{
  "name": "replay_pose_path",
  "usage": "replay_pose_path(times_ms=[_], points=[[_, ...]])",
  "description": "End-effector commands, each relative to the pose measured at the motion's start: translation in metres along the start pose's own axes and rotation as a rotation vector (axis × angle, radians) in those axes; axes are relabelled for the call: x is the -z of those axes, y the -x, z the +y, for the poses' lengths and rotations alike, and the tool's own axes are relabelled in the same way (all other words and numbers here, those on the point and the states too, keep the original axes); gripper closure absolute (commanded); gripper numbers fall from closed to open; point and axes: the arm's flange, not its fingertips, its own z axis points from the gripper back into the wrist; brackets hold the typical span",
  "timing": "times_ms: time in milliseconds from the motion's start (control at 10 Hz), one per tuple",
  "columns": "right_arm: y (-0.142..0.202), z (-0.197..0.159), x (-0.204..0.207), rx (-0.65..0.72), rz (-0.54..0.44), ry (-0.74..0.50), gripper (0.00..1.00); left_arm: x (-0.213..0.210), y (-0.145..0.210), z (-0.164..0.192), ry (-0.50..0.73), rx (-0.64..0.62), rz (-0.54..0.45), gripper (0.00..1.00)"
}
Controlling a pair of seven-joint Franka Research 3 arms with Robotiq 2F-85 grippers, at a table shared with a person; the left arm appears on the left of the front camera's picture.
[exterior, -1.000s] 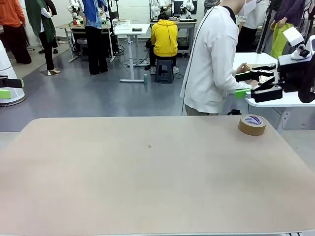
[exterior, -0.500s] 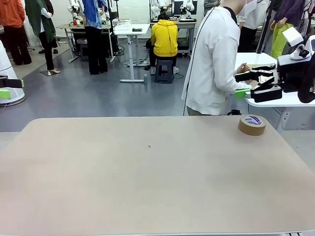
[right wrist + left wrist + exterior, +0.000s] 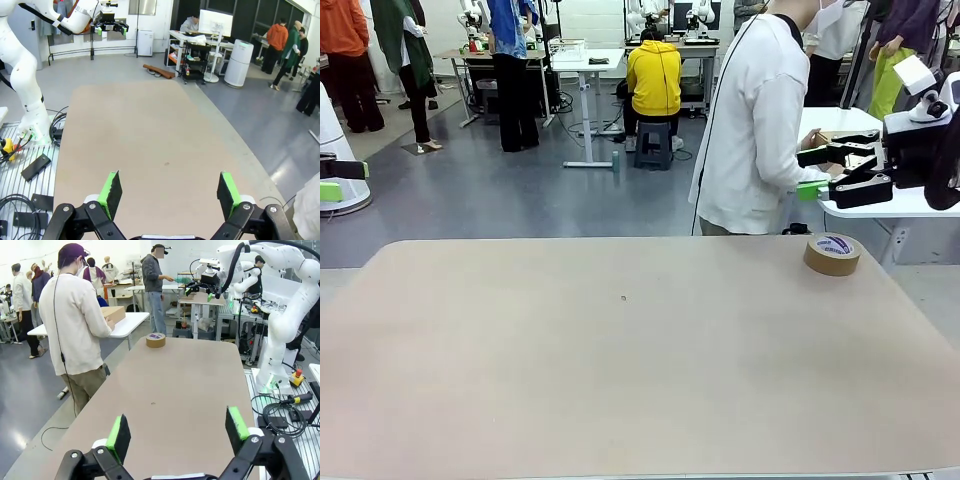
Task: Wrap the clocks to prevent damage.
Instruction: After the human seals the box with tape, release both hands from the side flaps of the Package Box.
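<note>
Clocks: their place cannot be told from these views, and no wrapped bundle is held by either gripper. Tape roll (image 3: pixel 833 253): one, brown, ring-shaped, with a white printed label on its upper face; laid flat near the far right corner of the table (image 3: pixel 620 380) and found where it lay a second ago. The table is topped in matt beige with rounded corners and is marked by one small dark speck (image 3: pixel 623 297) near its middle. Left gripper (image 3: pixel 177 432): black fingers with green pads (image 3: pixel 120 437), spread wide apart and released, nothing grasped; it is held above the near left side of the table, unmoved since the earlier frame. Right gripper (image 3: pixel 170 192): of the same make, its green pads (image 3: pixel 227 192) likewise parted with nothing between them; it is held off the table's right end, also unmoved. Person (image 3: pixel 755 130): in a white long-sleeved top, stood at the far side and turned toward a white side table (image 3: pixel 135 320) on which a brown cardboard box (image 3: pixel 114 314) is set; the stance is barely changed from the earlier frames.
</note>
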Motion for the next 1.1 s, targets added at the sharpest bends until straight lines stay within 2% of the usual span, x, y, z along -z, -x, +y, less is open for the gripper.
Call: replay_pose_path(times_ms=[0,1000], points=[[-0.0008,-0.0004,0.0018,0.000,-0.013,0.001,0.00,-0.0003,-0.0006,-0.0024,-0.010,0.010,-0.003,0.00],[-0.0008,-0.0004,0.0018,0.000,-0.013,0.001,0.00,-0.0003,-0.0006,-0.0024,-0.010,0.010,-0.003,0.00]])
